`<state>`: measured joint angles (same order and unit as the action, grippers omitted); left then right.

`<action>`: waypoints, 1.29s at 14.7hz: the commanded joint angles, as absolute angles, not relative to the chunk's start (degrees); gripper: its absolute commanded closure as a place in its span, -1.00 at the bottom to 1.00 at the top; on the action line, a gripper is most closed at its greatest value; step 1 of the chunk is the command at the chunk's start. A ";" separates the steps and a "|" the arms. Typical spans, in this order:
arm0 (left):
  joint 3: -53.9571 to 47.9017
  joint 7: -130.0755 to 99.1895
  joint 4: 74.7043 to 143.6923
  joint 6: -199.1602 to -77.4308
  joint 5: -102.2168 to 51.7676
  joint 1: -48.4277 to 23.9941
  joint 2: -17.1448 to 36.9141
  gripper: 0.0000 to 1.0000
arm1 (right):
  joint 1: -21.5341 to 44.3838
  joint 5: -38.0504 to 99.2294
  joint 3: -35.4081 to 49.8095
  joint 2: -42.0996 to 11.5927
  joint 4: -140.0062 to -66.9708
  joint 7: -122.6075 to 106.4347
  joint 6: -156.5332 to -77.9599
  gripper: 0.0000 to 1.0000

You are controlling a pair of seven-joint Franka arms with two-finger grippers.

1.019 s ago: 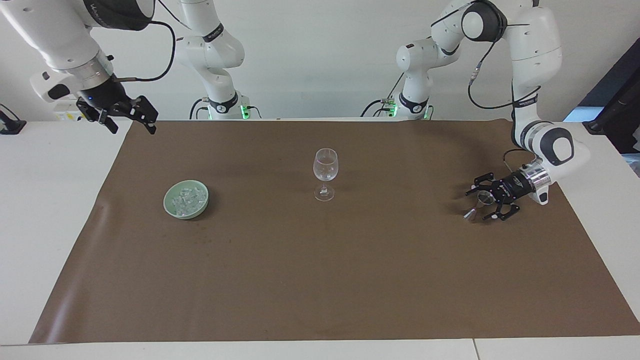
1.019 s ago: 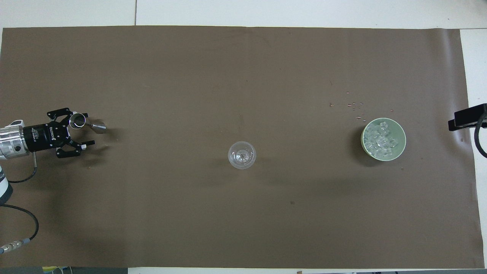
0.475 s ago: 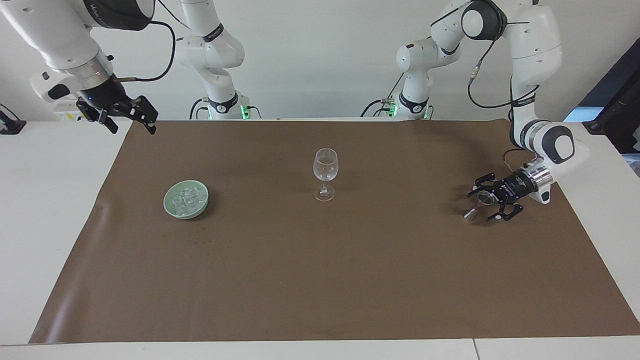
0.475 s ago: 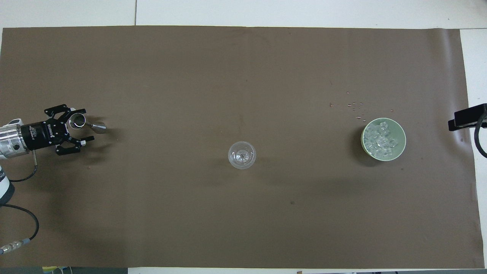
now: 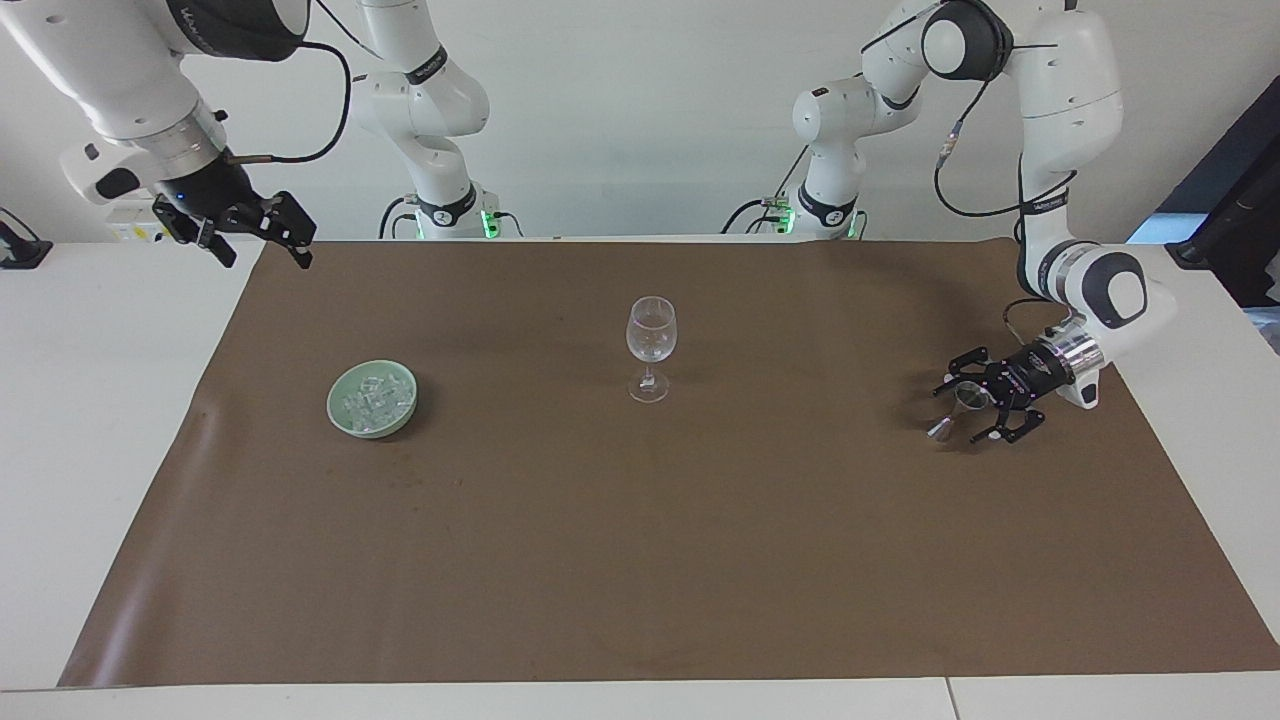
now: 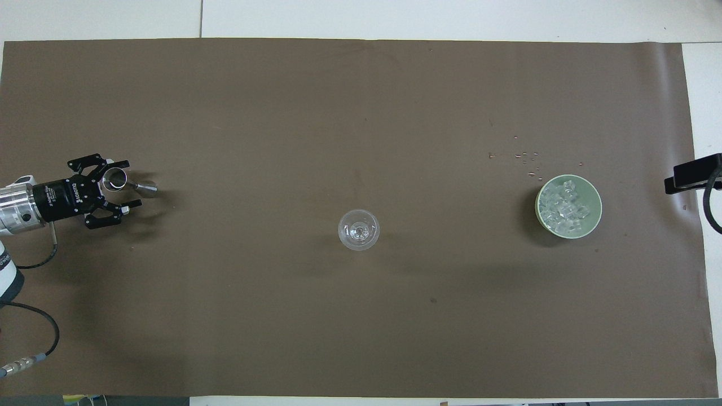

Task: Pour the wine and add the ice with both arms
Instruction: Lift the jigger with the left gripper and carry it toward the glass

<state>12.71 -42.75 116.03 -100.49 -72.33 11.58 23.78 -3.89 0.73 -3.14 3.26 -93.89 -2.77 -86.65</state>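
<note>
Left claw (image 6: 125,193) has narrowed slightly, still wide around the metal jigger (image 6: 118,179); ice (image 6: 566,207) lies well apart.

The table cover (image 5: 640,560) looked like matt brown paper, smooth but creased near its edges; the tabletop (image 5: 90,400) under it was plain white and faintly satin; the stemmed glass (image 5: 651,345) was clear and glossy; the bowl (image 6: 593,194) had a pale green glazed sheen, like ceramic; the ice (image 6: 563,207) in it was glassy and wet-looking; the small jigger (image 6: 127,183) was polished metal; both arms (image 5: 1070,90) wore smooth white plastic shells with dark matt caps.
</note>
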 commanded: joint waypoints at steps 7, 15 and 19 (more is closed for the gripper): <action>12.83 -42.01 118.04 -103.18 -73.56 10.37 22.41 -0.87 | -4.13 0.79 -3.08 3.69 -94.39 -2.72 -86.57 -1.00; 13.01 -42.19 118.04 -103.01 -73.56 10.81 22.32 0.79 | -4.13 0.79 -3.08 3.69 -94.39 -2.72 -86.57 -1.00; 13.10 -42.36 118.21 -103.01 -73.48 11.43 22.24 1.00 | -4.13 0.79 -3.08 3.78 -94.39 -2.72 -86.57 -1.00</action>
<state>13.00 -42.74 116.20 -101.91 -72.40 11.25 23.78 -3.89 0.73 -3.14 3.26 -93.89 -2.77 -86.65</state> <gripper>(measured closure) 0.789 0.000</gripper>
